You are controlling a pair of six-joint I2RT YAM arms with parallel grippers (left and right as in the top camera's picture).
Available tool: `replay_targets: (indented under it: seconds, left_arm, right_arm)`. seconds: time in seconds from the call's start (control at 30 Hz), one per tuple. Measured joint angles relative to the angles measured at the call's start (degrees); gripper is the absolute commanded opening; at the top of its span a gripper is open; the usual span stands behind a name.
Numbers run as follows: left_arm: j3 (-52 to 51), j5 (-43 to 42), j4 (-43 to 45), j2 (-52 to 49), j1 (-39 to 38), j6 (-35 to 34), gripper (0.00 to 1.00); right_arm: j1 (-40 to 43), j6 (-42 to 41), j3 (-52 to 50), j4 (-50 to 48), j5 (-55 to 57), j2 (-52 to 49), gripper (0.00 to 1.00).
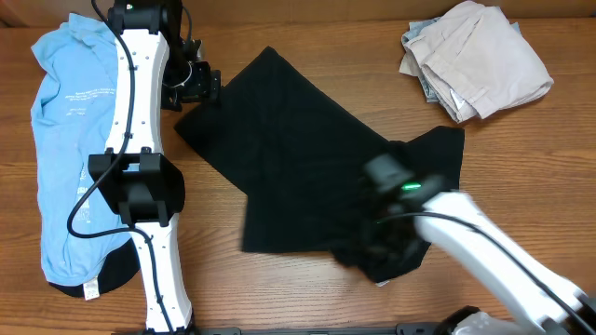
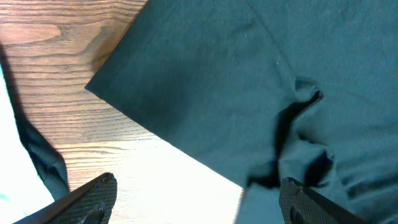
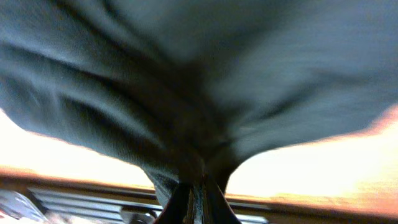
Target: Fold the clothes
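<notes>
While right gripper [image 3: 196, 186] clamps near-right edge of large black fabric garment [image 1: 298, 158], left gripper [image 1: 197, 86] hangs released at far-left corner: fold in hand; next, likely carry edge across.

Overhead is evenly lit, warm, soft shadows, but the right arm [image 1: 484, 242] is motion-smeared; left wrist is sharp with glare washing out the table [image 2: 168, 186]; right wrist is all blur, black garment [image 3: 186, 81] against blown-out background.
</notes>
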State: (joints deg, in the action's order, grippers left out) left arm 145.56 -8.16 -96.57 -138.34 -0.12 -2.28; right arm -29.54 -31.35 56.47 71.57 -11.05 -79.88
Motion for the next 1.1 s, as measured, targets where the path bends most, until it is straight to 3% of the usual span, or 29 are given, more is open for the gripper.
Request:
replay_targets:
  seconds: [0.17,0.53,0.63,0.7,0.9,1.1]
  left_arm:
    - [0.0,0.0,-0.1,0.0,-0.1,0.8,0.86]
    - [0.0,0.0,-0.1,0.0,-1.8,1.2,0.85]
    - [0.0,0.0,-0.1,0.0,-2.2,1.2,0.85]
    - [0.0,0.0,-0.1,0.0,-2.4,1.3,0.83]
    - [0.0,-0.7,0.3,0.0,-3.6,4.3,0.84]
    - [0.0,-1.2,6.2,0.0,-6.6,7.5,0.89]
  right_arm:
    - [19.7,0.8,0.0,3.6,2.8,7.6,0.04]
    - [53.8,8.2,0.0,-3.1,-0.2,7.5,0.05]
    - [62.1,10.6,0.5,-3.8,-3.5,7.5,0.37]
    - [66.1,13.2,1.8,-3.1,-6.2,7.5,0.5]
    - [66.2,18.9,10.4,4.5,-11.8,7.9,0.57]
    - [55.7,20.7,11.7,8.3,-14.7,14.8,0.63]
